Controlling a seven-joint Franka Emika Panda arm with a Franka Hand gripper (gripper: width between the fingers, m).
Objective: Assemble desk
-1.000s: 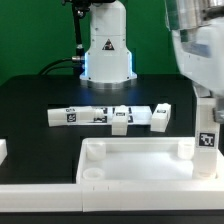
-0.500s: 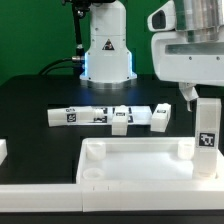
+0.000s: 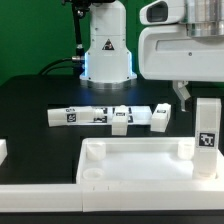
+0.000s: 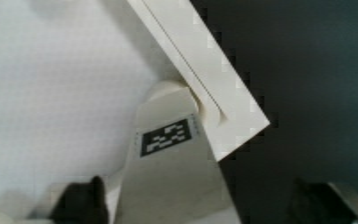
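Observation:
The white desk top [image 3: 130,160], a rimmed tray with round corner sockets, lies at the front. One white leg [image 3: 207,135] with a black-and-white tag stands upright in its near corner on the exterior view's right. My gripper [image 3: 189,98] hangs open around the top of that leg, holding nothing. In the wrist view the leg [image 4: 172,150] stands at the tray's corner rim [image 4: 208,70], and my gripper [image 4: 197,205] has its dark fingertips [image 4: 78,200] wide apart on either side, not touching it.
Three loose tagged legs [image 3: 121,119] [image 3: 160,115] lie on the black table behind the tray, beside the marker board [image 3: 80,116]. Another white part [image 3: 3,150] shows at the left edge. The robot base [image 3: 107,50] stands at the back.
The gripper has turned at the top of the upright leg. The leg stays standing in the tray's corner.

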